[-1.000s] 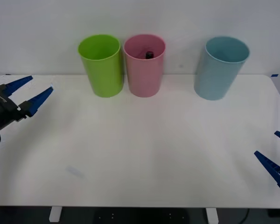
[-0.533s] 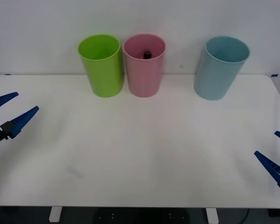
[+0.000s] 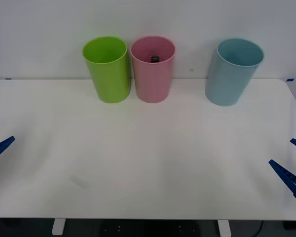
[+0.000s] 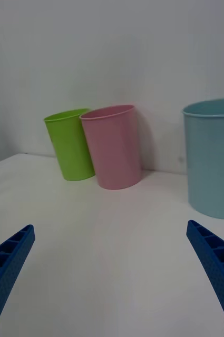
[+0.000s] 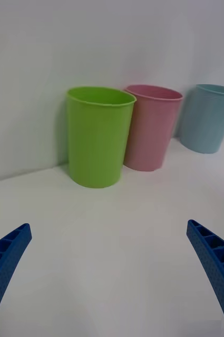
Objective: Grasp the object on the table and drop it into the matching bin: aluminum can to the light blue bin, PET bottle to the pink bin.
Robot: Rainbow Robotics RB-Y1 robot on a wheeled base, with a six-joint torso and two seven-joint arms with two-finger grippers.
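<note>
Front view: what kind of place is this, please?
Probably a lab test station for sorting recyclables, not a home or a shop. A plain white table stands against a bare wall, carrying three coloured bins in a row: a green bin, the pink bin and the light blue bin.

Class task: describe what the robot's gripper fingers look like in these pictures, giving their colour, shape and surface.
Both grippers have blue fingers. The left gripper and right gripper each show two long fingers tapering to a pointed tip, with ribbed, cell-like recesses on one face and a fine dotted texture on the other. No cables or markings show on them.
</note>
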